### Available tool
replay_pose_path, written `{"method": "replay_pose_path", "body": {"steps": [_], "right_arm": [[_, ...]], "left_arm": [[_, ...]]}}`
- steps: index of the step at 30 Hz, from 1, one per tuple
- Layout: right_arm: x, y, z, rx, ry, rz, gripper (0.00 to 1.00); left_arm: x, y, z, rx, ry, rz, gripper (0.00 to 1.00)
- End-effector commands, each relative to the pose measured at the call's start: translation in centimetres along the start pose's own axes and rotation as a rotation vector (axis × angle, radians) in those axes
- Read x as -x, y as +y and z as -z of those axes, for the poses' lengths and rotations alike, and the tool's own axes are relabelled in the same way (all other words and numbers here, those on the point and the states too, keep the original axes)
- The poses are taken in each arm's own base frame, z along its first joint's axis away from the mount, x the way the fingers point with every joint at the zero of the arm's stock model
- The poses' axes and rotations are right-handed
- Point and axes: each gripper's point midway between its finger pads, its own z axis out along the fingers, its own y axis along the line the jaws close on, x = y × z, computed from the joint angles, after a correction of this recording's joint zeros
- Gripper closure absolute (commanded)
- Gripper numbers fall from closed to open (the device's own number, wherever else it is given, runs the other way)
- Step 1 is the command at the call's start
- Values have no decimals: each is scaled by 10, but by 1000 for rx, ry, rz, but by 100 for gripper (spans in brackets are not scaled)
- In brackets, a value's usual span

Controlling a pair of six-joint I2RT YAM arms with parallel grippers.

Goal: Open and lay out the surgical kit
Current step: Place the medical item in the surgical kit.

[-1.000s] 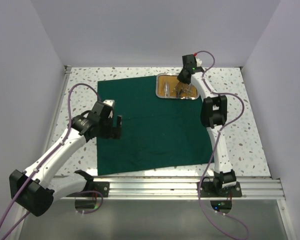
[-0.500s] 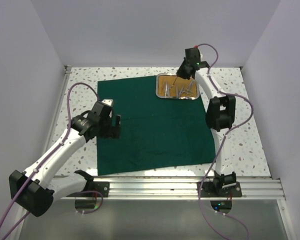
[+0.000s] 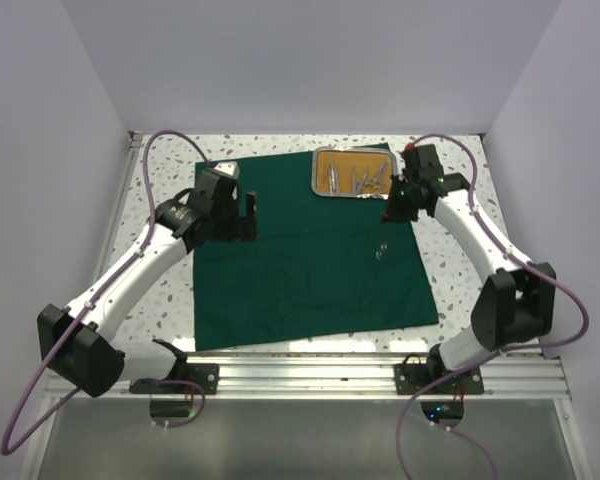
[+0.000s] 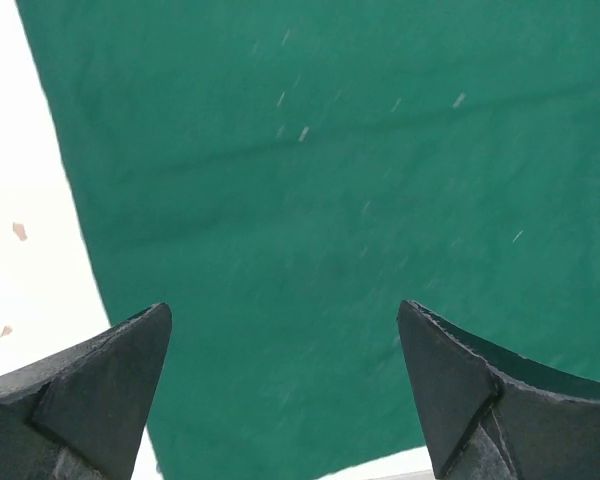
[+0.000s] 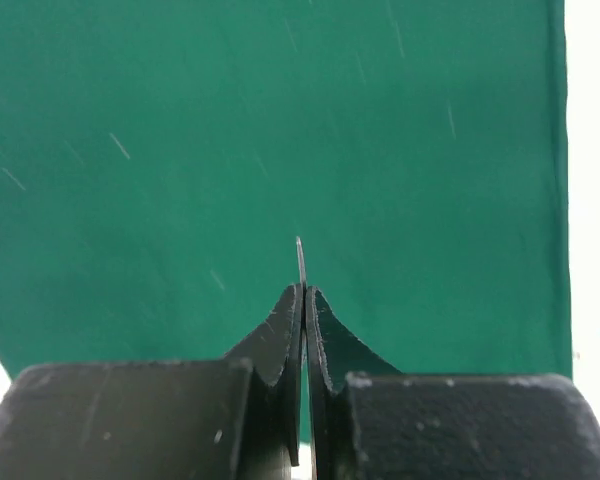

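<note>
The dark green cloth wrap [image 3: 300, 260] lies spread flat on the table. The steel tray [image 3: 314, 176] with tan-gold lining sits on its far right corner and holds several silver instruments [image 3: 366, 178]. My right gripper [image 3: 392, 210] is just in front of the tray, over the cloth [image 5: 280, 130]. It is shut on a thin silver instrument whose tip [image 5: 300, 252] sticks out past the fingertips. A small silver piece [image 3: 382, 249] shows just below that gripper; I cannot tell whether it touches the cloth. My left gripper [image 3: 248, 212] is open and empty over the cloth's far left part [image 4: 300, 200].
The speckled tabletop [image 3: 470, 270] borders the cloth on all sides, and its white surface shows past the cloth's edge in the left wrist view [image 4: 30, 250]. White walls enclose the back and sides. An aluminium rail [image 3: 310, 372] runs along the near edge.
My right gripper left the tray and swung forward over the cloth, shut on a thin silver instrument. My left gripper moved farther back and to the right over the cloth.
</note>
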Motion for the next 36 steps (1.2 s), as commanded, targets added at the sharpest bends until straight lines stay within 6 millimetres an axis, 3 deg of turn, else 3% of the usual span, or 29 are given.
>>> {"method": "replay_pose_path", "body": {"steps": [1, 2, 5, 7, 10, 13, 19, 20, 21, 23, 24, 32, 36], "right_arm": [[-55, -16, 8, 8, 115, 94, 100], [-72, -23, 11, -2, 138, 110, 100], [-99, -43, 16, -86, 181, 157, 100], [-108, -47, 23, -99, 188, 184, 100], [-118, -35, 25, -83, 195, 239, 100], [-122, -14, 25, -40, 186, 257, 100], [-122, 55, 27, 232, 139, 106, 100], [-133, 64, 28, 274, 152, 46, 100], [-124, 81, 28, 349, 95, 30, 100], [-139, 93, 25, 394, 94, -15, 100], [-132, 108, 25, 450, 45, -24, 100], [-172, 170, 6, 559, 66, -17, 100], [-170, 185, -9, 579, 32, -34, 100]], "left_arm": [[47, -30, -4, -75, -109, 29, 0], [56, -33, -9, -66, -113, 26, 1], [75, -40, -16, -58, -125, 19, 0], [80, -44, -18, -59, -126, 21, 1], [85, -49, -20, -70, -126, 41, 1], [80, -50, -22, -73, -115, 60, 1], [60, -39, -20, -47, -93, 72, 2], [56, -36, -19, -39, -91, 72, 2], [53, -34, -19, -33, -88, 77, 2], [47, -29, -18, -21, -85, 82, 2], [45, -29, -18, -19, -81, 89, 2], [39, -23, -16, -1, -78, 101, 2], [35, -18, -13, 13, -72, 98, 2]]}}
